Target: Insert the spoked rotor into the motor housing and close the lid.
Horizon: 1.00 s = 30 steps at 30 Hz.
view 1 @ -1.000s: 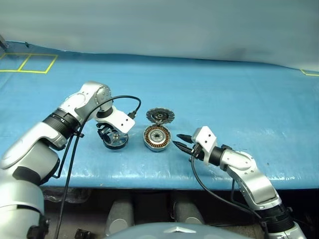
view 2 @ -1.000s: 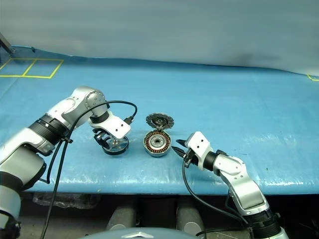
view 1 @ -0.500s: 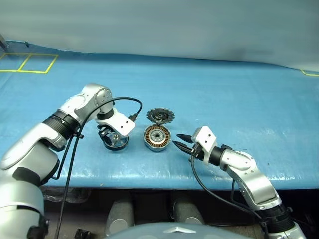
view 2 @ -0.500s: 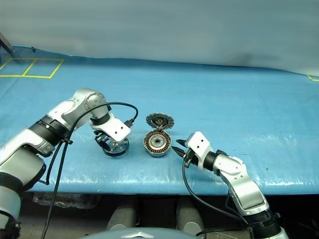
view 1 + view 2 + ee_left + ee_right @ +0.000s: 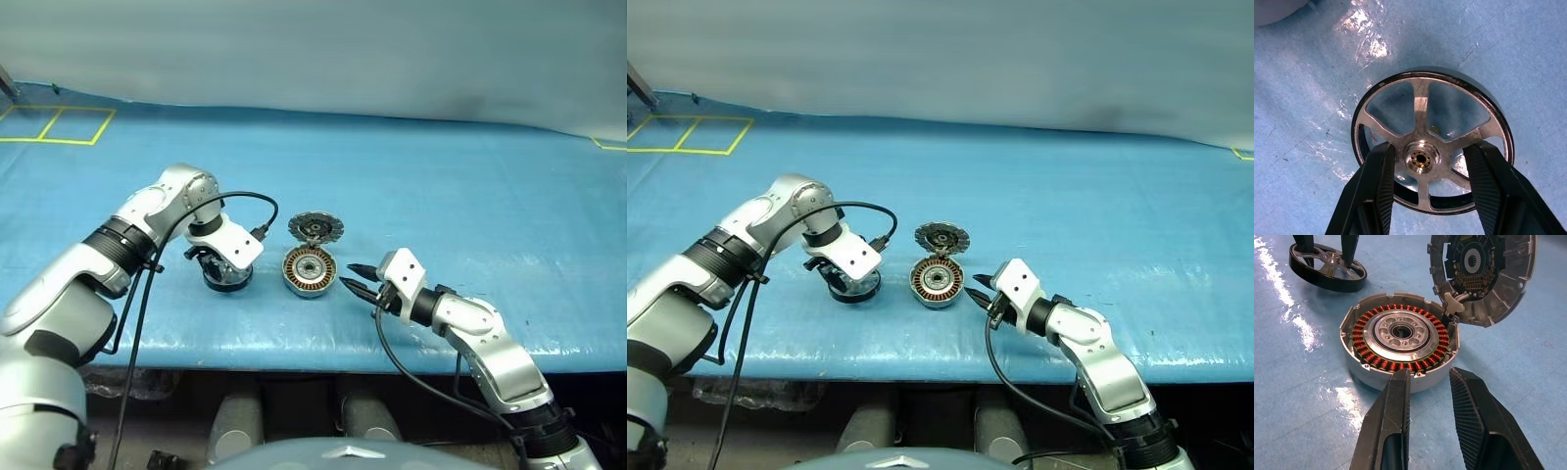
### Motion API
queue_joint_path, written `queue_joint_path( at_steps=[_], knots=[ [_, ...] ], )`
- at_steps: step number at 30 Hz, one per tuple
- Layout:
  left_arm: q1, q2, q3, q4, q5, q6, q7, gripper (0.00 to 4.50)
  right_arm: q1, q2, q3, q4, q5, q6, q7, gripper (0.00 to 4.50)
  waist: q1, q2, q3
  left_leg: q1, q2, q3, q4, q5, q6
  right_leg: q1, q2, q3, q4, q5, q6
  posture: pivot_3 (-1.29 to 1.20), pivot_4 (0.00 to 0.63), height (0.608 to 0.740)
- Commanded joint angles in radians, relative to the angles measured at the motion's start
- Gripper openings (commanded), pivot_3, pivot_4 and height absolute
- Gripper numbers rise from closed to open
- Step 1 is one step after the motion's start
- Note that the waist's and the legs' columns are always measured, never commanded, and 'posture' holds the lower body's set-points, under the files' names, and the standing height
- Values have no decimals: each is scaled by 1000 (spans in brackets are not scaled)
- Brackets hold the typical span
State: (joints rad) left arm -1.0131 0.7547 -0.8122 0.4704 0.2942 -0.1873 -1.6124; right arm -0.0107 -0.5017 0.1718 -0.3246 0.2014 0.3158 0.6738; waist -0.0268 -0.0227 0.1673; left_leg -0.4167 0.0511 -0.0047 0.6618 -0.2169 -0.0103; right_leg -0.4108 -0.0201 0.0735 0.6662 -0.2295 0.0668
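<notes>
Left wrist view shows you the spoked rotor (image 5: 1432, 142) lying flat on the blue desk (image 5: 441, 196), with the left end effector (image 5: 1426, 169) pointing down on it: its two black fingers (image 5: 1378, 181) stand on either side of the brass-coloured hub, inside the rim, and do not yet press the hub, so the rotor is not grasped. You see the rotor to the left of the motor housing (image 5: 310, 271), near it but apart. The housing sits open, copper windings and hub visible, and the lid (image 5: 314, 228) stands upright at its far rim, joined there. The right end effector (image 5: 357, 277) hovers just beside the housing on its right, fingers (image 5: 1393, 416) a little apart and holding nothing.
</notes>
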Motion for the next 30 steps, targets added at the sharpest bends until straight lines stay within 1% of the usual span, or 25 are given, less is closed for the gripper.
queue_joint_path(
  at_steps=[1,7,12,16,18,24,27,29,30],
  knots=[
    [20,1,14,17,25,-13,-2,1820,0,0,-13,-37,0,-8,-5,1332,0,1,0,0,0,0,0,0,0,0,0,0,0,0,0,0,150,740],
    [45,-10,46,28,49,-42,-2,1812,-3,1,-14,-37,-3,-10,-9,1332,0,1,-1,1,0,0,0,0,0,1,0,0,1,0,0,0,150,740],
    [65,-2,42,14,35,-20,-2,1812,-7,2,-14,-33,-4,-11,-11,1332,0,2,-2,1,0,0,0,0,0,1,0,0,1,0,0,0,150,740],
    [73,-26,100,31,43,-45,32,1812,-9,2,-12,-33,-6,-10,-11,1332,0,4,-3,1,0,0,0,0,0,1,0,0,1,0,0,0,150,740],
    [67,-44,128,60,41,-73,78,1812,-11,3,-10,-32,-7,-11,-12,1332,5,5,-4,1,0,0,1,0,0,1,0,0,1,0,0,0,150,740],
    [62,-47,194,100,27,-128,133,1812,-10,7,-12,-28,-9,-15,-15,1332,13,5,-4,1,-1,0,2,1,2,1,0,2,1,0,0,0,150,740],
    [69,-46,233,118,-14,-176,145,1812,-7,9,-14,-27,-10,-18,-19,1332,11,5,-4,-1,-2,0,1,1,2,0,0,2,1,0,0,0,150,740],
    [79,-46,257,121,-46,-183,133,1812,-3,10,-16,-27,-11,-22,-22,1332,10,5,-4,-2,-2,0,0,1,2,-2,0,2,0,0,0,0,150,740],
    [94,-45,282,112,-85,-170,118,1812,-1,12,-19,-26,-12,-25,-26,1332,10,5,-4,-3,-2,0,-1,1,2,-3,0,2,0,0,0,0,150,740]
  ],
)
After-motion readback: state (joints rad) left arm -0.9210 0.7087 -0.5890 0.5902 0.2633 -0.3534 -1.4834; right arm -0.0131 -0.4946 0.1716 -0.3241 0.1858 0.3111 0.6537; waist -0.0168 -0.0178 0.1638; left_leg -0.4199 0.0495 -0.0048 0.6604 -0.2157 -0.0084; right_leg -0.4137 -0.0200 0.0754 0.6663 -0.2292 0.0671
